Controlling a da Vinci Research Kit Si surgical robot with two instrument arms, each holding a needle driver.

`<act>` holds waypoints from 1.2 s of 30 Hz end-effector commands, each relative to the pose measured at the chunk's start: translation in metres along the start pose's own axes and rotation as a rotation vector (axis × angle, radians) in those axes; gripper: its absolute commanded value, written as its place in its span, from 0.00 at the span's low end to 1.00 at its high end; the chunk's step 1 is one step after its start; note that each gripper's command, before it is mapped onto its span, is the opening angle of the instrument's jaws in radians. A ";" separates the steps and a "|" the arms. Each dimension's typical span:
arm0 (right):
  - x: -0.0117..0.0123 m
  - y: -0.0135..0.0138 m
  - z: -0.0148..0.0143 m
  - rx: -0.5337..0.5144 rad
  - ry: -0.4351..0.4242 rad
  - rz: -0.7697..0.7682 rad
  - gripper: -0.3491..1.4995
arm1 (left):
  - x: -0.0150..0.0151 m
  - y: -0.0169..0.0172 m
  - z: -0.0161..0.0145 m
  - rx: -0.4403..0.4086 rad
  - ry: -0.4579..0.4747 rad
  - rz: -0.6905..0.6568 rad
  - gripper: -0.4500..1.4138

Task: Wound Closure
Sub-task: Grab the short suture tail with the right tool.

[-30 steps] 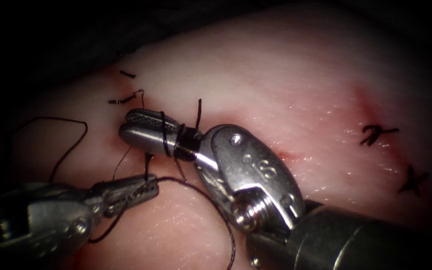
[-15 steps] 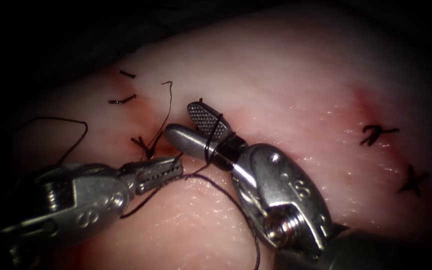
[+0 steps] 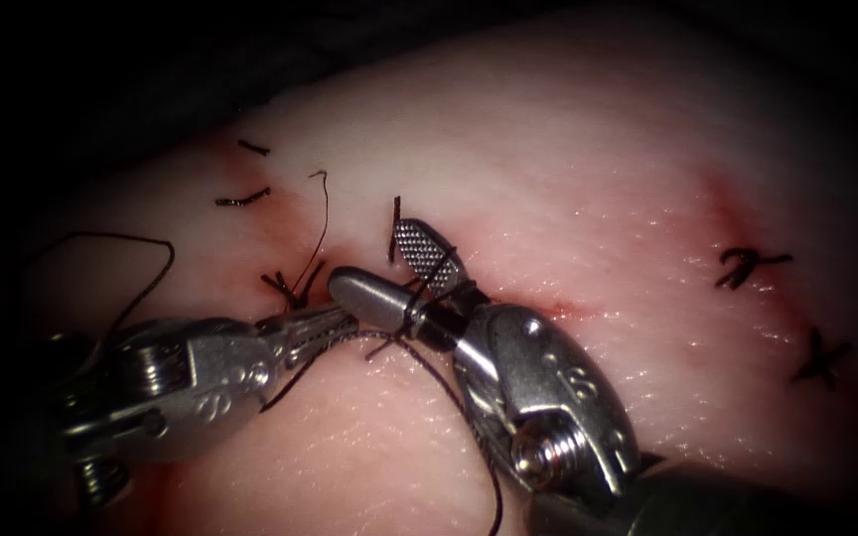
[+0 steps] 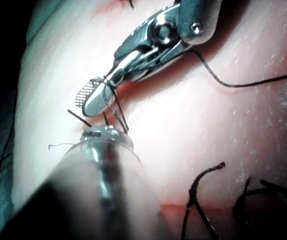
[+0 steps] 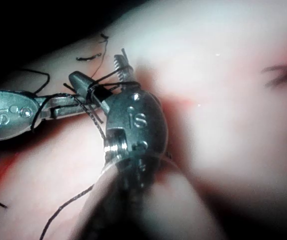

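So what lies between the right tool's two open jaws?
In the endoscope view, thread wraps the right tool near its jaw hinge; farther out the gap shows bare tissue.

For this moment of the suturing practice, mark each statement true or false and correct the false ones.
1. The right tool has its fingers open. True.
2. Thread is wrapped around the right tool near the base of its fingers. True.
3. The left tool holds a curved needle. False: its fingers are shut on thread.
4. Tied stitches lie on the tissue to the right of both tools. True.
5. The right tool grips the tissue. False: its open fingers hold nothing.
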 end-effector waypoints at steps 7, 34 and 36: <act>0.0006 0.0004 0.0027 -0.040 -0.040 0.001 0.72 | 0.0006 -0.0013 0.0014 -0.001 -0.005 -0.001 0.00; 0.0006 0.0014 0.0050 -0.110 -0.098 -0.015 0.71 | -0.0001 -0.0035 0.0029 -0.015 -0.014 -0.012 0.00; 0.0005 0.0014 0.0050 -0.116 -0.105 -0.018 0.71 | -0.0001 -0.0035 0.0031 -0.016 -0.016 -0.011 0.00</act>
